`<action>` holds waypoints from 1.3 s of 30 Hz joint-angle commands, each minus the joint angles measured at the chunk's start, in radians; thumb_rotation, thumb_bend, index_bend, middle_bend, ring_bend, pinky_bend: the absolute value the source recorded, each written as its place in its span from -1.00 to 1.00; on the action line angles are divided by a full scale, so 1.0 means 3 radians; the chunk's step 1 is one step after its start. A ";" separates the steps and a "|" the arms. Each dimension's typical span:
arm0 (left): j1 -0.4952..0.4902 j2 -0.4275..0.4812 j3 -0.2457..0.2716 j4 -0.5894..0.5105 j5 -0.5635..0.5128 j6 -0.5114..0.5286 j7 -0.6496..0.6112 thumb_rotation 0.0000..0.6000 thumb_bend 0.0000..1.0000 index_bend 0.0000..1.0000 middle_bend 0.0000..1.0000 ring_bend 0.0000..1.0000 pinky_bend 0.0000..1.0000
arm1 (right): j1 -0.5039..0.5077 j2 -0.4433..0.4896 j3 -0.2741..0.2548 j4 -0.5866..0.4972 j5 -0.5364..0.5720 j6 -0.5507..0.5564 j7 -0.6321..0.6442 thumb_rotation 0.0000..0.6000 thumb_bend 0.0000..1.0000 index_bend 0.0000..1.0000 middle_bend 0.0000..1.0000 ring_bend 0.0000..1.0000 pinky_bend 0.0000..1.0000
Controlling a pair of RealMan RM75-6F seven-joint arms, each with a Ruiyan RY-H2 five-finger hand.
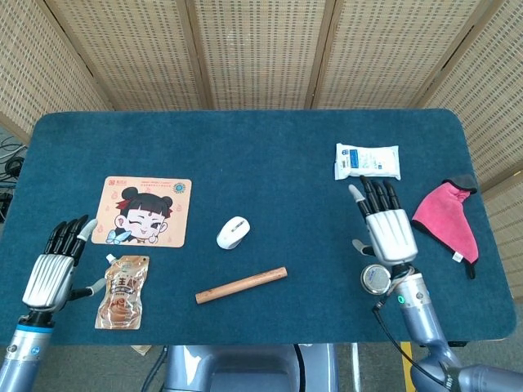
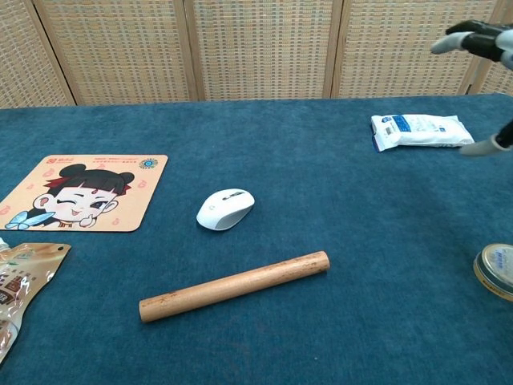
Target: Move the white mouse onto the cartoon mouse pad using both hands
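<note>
Near the middle of the table, a little toward the left edge, the white mouse (image 1: 233, 232) lies on the blue cloth, not on the cartoon mouse pad (image 1: 141, 211). The pad is near the left edge, and the mouse is just beside its right side but apart from it. So the task is not done: the mouse must yet be picked up or pushed and set onto the pad.

No hand touches the mouse. The right hand (image 1: 386, 229) is raised near the right edge of the table, above the round tin (image 1: 376, 278), with the fingers stretched, spread and holding nothing. It is well apart from the mouse. The left hand (image 1: 53, 271) hovers at the front left corner, beside the snack pouch (image 1: 122, 291), its fingers also straight and empty. I judge the left hand is the nearer one for the next move.
</note>
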 commanded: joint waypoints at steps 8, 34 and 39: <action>0.0007 -0.0076 0.0017 0.0010 0.0004 -0.0004 0.0186 1.00 -0.98 -1.00 -1.00 -1.00 -1.00 | -0.0625 0.0226 -0.0363 0.0394 -0.0442 0.0428 0.0822 1.00 -1.00 -0.84 -1.00 -1.00 -1.00; -0.0977 0.0208 -0.0359 0.0461 0.0264 -0.0911 0.0486 1.00 -0.96 -1.00 -1.00 -1.00 -1.00 | -0.1148 0.0180 -0.0159 0.1013 -0.0640 0.0769 0.1711 1.00 -1.00 -0.84 -1.00 -1.00 -1.00; -0.1334 0.0104 -0.0316 0.0925 0.0598 -0.1094 0.0432 1.00 -0.94 -1.00 -1.00 -1.00 -1.00 | -0.1170 0.0182 -0.0091 0.1053 -0.0610 0.0733 0.1791 1.00 -1.00 -0.84 -1.00 -1.00 -1.00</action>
